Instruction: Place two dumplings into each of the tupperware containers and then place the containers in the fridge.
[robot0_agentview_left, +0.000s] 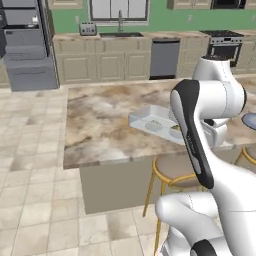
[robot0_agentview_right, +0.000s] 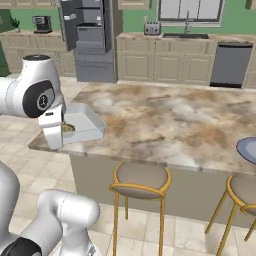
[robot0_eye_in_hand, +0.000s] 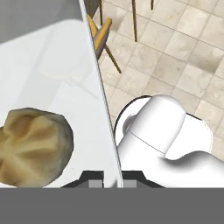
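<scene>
island counter (robot0_agentview_right: 165, 125): tool (robot0_eye_in_hand: 110, 178) clamps tupperware container (robot0_agentview_right: 82, 122) rim, dumpling (robot0_eye_in_hand: 33, 146) beside.

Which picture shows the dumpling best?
The hand view: the dumpling looks big and crinkly inside the container. In the right base view it is a small tan speck; in the left base view, pale lumps half behind the arm.

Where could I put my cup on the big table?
The marble counter is bare across its wide middle, between the tupperware container at one end and the blue-grey plate at the other. It is crowded at the container's end: the claw is shut on its rim, with a dumpling inside.
</scene>
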